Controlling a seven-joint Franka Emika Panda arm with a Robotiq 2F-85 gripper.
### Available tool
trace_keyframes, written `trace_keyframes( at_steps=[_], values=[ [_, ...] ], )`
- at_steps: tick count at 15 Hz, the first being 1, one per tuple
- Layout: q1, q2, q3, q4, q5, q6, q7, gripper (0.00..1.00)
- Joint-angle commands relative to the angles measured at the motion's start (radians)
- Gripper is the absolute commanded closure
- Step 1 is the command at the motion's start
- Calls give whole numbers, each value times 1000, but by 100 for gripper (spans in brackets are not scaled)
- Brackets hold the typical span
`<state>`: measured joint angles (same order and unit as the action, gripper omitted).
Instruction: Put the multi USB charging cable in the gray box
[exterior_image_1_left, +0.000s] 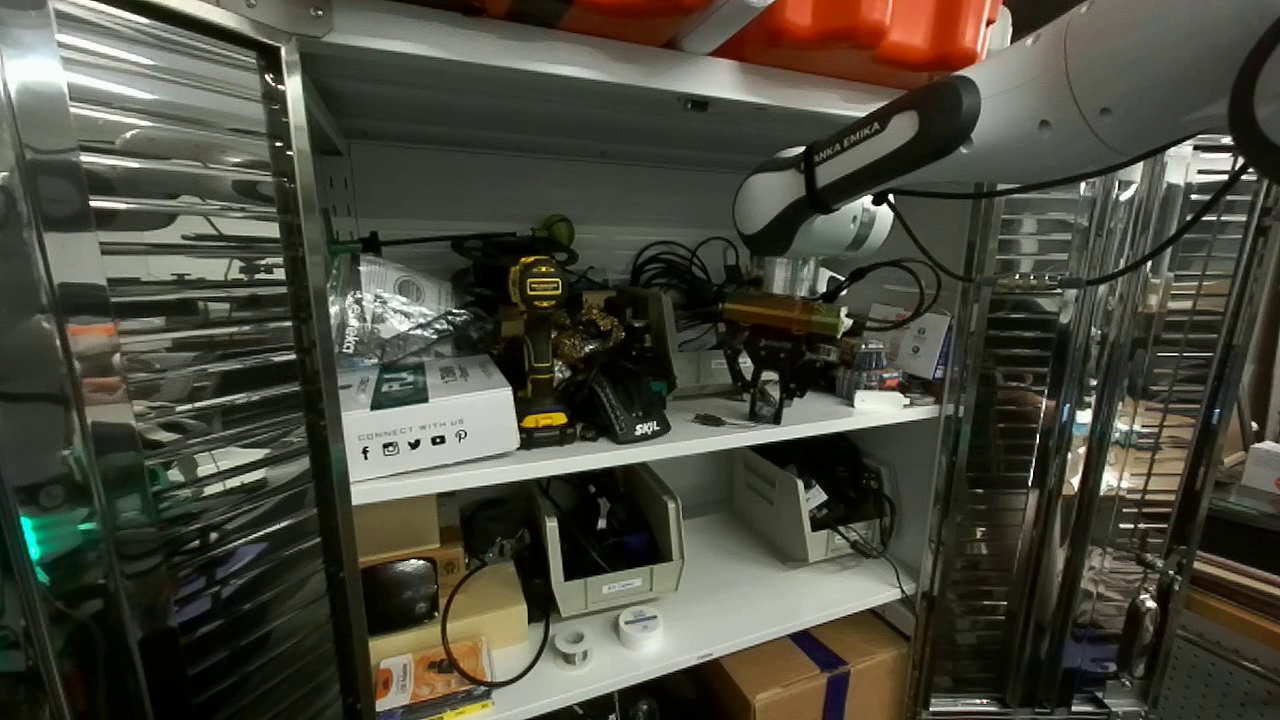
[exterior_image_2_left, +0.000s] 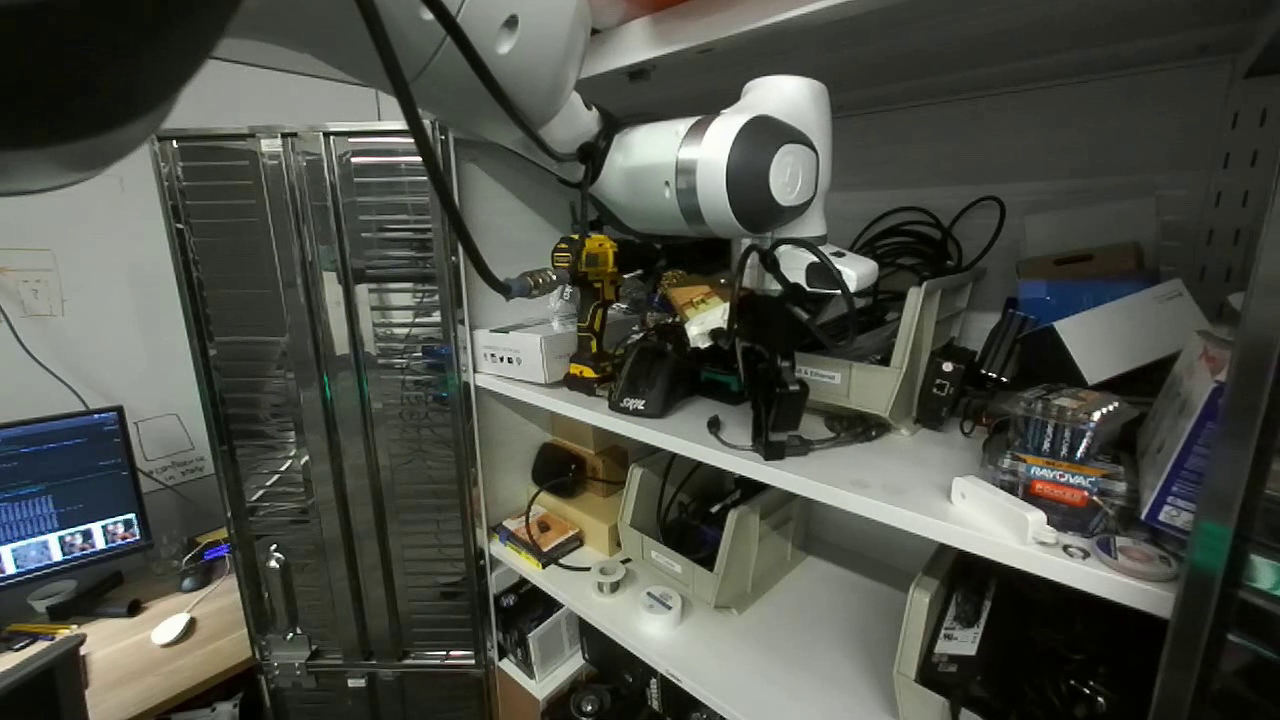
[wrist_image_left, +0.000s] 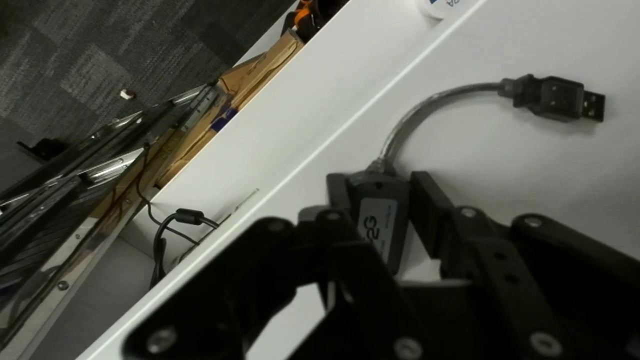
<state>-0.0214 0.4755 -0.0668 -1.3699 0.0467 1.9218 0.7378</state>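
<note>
The USB cable (wrist_image_left: 382, 187) is clamped between the fingers (wrist_image_left: 427, 202), its printed label (wrist_image_left: 384, 216) partly hidden behind them.

A: Tall slatted silver metal doors (exterior_image_1_left: 205, 420)?
B: Polished, mirror-glossy. Flat white shelf (wrist_image_left: 525, 165) is smooth, low sheen.
A: Grey open-front plastic bin (exterior_image_2_left: 925, 350)?
B: Matt. Brown boxy cardboard carton (exterior_image_1_left: 770, 680): dull.
A: Wrist view?
B: Dark oblong plastic adapter (wrist_image_left: 382, 187): smooth, matt. Curved grey cable (wrist_image_left: 467, 89): semi-gloss; bare metal plug tip (wrist_image_left: 593, 106). Black jointed gripper (wrist_image_left: 381, 192): matt, shiny round metal screw heads (wrist_image_left: 545, 344). Grey patchwork carpet (wrist_image_left: 100, 70): rough, woven.
</note>
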Motion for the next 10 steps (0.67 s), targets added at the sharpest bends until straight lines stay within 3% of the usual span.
trace_keyframes(
  at_steps=[1, 10],
  values=[
    [10, -26, -16, -20, -23, -28, -54, 88],
    [17, -355, -22, -452, -150, 172, -196, 88]
  ],
)
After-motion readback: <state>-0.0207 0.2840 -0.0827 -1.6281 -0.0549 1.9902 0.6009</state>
